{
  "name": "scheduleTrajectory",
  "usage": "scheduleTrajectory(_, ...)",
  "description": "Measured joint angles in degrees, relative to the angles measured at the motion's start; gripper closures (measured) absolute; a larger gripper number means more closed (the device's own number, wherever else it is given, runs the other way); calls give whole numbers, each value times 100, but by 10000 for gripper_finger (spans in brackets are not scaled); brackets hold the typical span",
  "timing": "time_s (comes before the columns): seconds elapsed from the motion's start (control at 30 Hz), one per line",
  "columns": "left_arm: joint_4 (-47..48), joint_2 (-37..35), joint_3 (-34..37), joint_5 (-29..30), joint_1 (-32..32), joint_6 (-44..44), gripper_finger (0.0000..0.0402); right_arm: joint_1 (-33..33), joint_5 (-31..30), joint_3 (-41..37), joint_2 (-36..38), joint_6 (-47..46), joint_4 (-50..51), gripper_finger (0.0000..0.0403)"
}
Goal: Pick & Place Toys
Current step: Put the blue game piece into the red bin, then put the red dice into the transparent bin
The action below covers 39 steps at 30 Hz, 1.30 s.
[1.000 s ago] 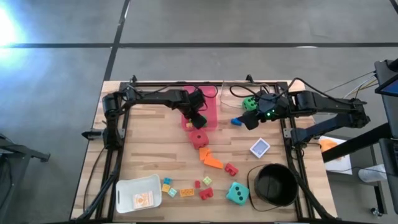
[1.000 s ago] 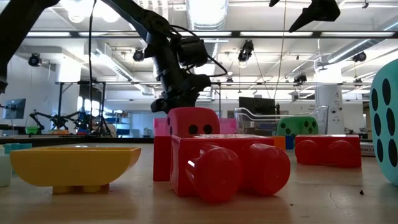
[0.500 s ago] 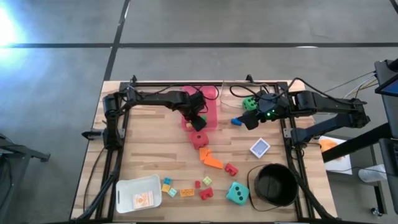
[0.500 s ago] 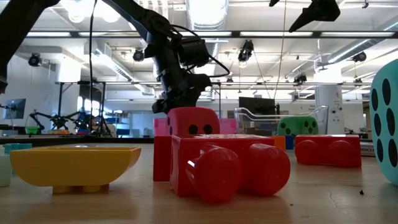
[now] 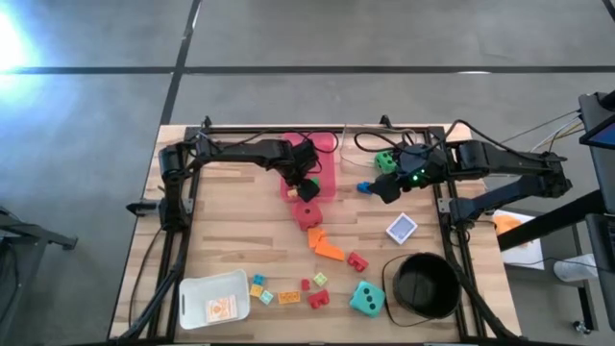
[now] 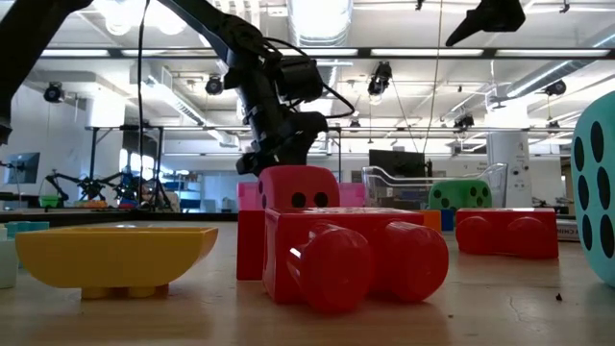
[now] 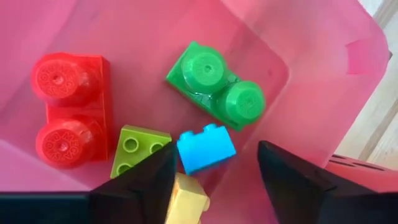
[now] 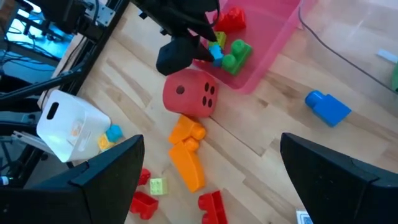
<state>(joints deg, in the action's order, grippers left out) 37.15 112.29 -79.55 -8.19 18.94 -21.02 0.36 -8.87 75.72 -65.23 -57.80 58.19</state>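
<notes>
My left gripper [image 7: 214, 180] hangs open over the near end of the pink tray [image 5: 329, 154], pointing steeply down. Between its fingers, touching neither, a small blue brick [image 7: 206, 148] lies on the tray floor. Beside it lie a lime brick [image 7: 140, 149], a yellow brick [image 7: 186, 199], a green two-stud brick [image 7: 217, 87] and a red two-stud brick [image 7: 68, 118]. The red die [image 5: 307, 213] stands on the table just in front of the tray. My right gripper [image 5: 389, 185] hovers open high at the far right, by the green die [image 5: 385, 160].
A blue brick [image 5: 366, 187] lies under the right arm. Orange bricks [image 5: 325, 245], red bricks [image 5: 357, 260], the teal die [image 5: 366, 299] and several small bricks [image 5: 288, 296] lie nearer. A card [image 5: 402, 228], the black bucket [image 5: 423, 285] and a white tub [image 5: 214, 300] stand near the front.
My left gripper has spread its fingers a little wider over the pink tray and has stayed where it was. My right arm has kept still.
</notes>
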Motion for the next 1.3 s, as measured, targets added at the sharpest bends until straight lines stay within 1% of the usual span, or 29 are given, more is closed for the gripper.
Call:
scheduleTrajectory(0.17, -10, 0, 0, 1, 0, -105, 97, 0, -6, 0, 0, 105, -10, 35)
scheduleTrajectory(0.27, -9, -8, 0, 2, 2, -194, 73, 0, -6, 0, 0, 127, -10, 35)
scheduleTrajectory(0.37, -8, -76, -2, 1, 2, -195, 59, 0, -8, 0, 0, 321, -14, 35)
scheduleTrajectory(0.5, 82, -328, -2, 8, -8, -192, 55, 0, -8, 0, 0, 396, -15, 35)
scheduleTrajectory(0.63, 207, -689, 7, 151, -113, -235, 55, -6, -31, 0, 0, 397, -51, 35)
scheduleTrajectory(0.7, 314, -907, 7, 269, -193, -332, 55, -4, -195, -2, -18, 397, -154, 35)
scheduleTrajectory(0.83, 614, -1354, 17, 547, -423, -702, 55, 1, -282, -22, -53, 466, -379, 35)
scheduleTrajectory(1.0, 910, -1975, 17, 978, -986, -1126, 55, 13, -279, -35, -193, 745, -504, 35)
scheduleTrajectory(1.17, 1148, -2550, 50, 1417, -1658, -1907, 55, 13, -254, -37, -443, 856, -300, 35)
scheduleTrajectory(1.3, 1411, -2874, 50, 1643, -2178, -2456, 55, 13, 156, -37, -681, 942, -9, 35)
